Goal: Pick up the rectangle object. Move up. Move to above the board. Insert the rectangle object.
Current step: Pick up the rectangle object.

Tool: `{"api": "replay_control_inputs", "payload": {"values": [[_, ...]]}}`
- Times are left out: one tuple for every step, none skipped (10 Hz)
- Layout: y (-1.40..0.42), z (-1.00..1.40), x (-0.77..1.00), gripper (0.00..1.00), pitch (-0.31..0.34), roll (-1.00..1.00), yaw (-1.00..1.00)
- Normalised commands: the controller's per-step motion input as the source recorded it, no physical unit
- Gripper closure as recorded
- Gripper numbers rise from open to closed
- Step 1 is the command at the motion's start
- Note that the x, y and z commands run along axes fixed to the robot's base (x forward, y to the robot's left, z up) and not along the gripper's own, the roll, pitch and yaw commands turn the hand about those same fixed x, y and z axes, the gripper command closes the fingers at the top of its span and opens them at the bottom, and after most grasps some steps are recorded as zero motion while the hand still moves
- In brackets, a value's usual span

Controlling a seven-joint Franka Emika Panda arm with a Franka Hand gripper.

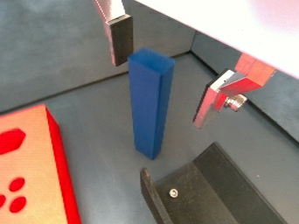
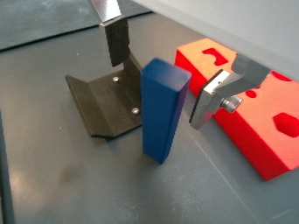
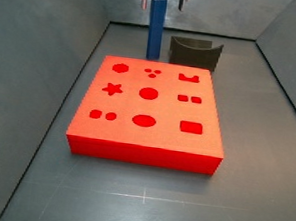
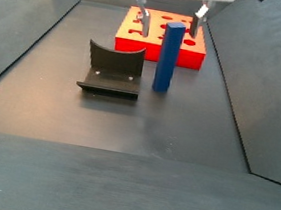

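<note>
- The rectangle object [image 2: 162, 109] is seen standing upright on the dark floor, between the board [image 2: 251, 109] and the dark grey curved holder [image 2: 105, 105], touching neither as far as can be told.
- The gripper [image 1: 163, 70] is spread wide, with nothing held; one finger [image 1: 118, 39] sits on one side of the bar's top and the other finger [image 1: 214, 98] on the opposite side, both apart from it.
- In a side view the gripper [image 4: 170, 19] is hung just over the bar [image 4: 169, 57], so the pick step looks not yet done.
- What could go sideways: the bar is tall and slim, so it could probably be tipped if one pad is landed first, given the gap doesn't look even on both sides.
- If it's grabbed too near the top, it could be swung or twisted in the pads, and the square hole in the board [image 3: 148, 111] would likely be missed or jammed on.
- The holder [image 4: 113, 69] is close enough that it might get clipped on a sloppy descent.
</note>
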Motion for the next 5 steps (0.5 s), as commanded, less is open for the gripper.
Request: {"api": "replay_control_inputs", "payload": {"values": [[0.0, -0.31, 0.07, 0.0, -0.031, 0.01, 0.19], [-0.01, -0.31, 0.01, 0.0, -0.024, 0.02, 0.18], [0.0, -0.28, 0.0, 0.0, -0.02, 0.02, 0.13], [-0.03, -0.22, 0.0, 0.0, -0.017, 0.03, 0.09], [-0.03, -0.17, 0.0, 0.0, -0.02, 0.01, 0.09]]}}
